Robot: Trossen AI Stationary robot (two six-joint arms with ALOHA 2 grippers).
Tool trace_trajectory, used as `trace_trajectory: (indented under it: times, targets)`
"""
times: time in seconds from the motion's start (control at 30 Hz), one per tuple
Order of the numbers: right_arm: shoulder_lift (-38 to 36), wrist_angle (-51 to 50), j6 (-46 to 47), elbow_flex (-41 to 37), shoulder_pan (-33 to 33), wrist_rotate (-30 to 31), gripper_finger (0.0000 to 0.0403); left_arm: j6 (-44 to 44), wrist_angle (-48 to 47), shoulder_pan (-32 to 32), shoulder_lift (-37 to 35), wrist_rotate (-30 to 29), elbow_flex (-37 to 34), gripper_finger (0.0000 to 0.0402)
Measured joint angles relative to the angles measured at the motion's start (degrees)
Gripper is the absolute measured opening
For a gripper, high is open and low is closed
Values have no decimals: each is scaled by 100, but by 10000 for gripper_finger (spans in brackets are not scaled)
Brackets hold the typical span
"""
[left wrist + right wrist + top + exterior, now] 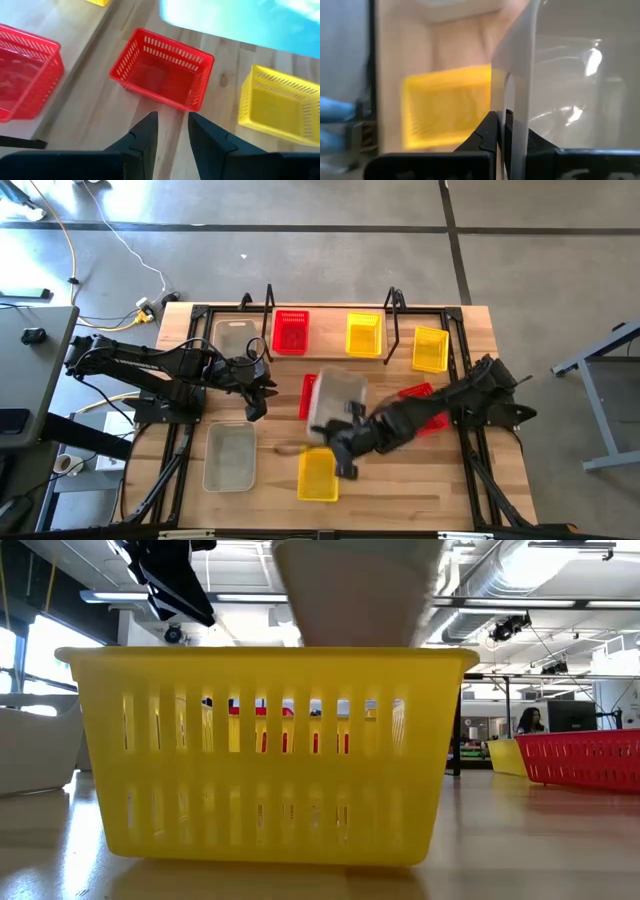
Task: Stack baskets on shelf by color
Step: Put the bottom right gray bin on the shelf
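In the high view my right gripper (pixel 338 432) is shut on a clear-grey basket (pixel 336 400), held over a red basket (pixel 307 395) at mid-table. My left gripper (pixel 256 387) hovers open to the left of them; the left wrist view shows its fingers (pixel 172 131) above bare wood short of that red basket (pixel 162 75). The shelf (pixel 330 308) along the far edge carries a red basket and a yellow one, between a clear basket (pixel 235 335) and another yellow one on the table, each resting on its base. A yellow basket (pixel 318 475) sits near the front edge. My right gripper pinches the clear-grey basket's side wall at its rim (pixel 512 95), one finger inside and one outside. It comes from the table's near-right side, slanting down. The basket is raised, showing above the yellow basket (pixel 265 755) in the low view; its underside is hidden behind that basket.
A second clear basket (pixel 230 455) lies on the near-left of the table. Another red basket (pixel 420 405) sits partly under my right arm. The shelf's black posts (pixel 270 305) stand at its two ends.
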Motion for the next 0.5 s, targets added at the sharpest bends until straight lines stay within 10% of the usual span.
trace_trajectory:
  times: [0.5]
  targets:
    - [-2,4,-2237,20,-1641,282,0,543,-4,0,0,-102,0,97]
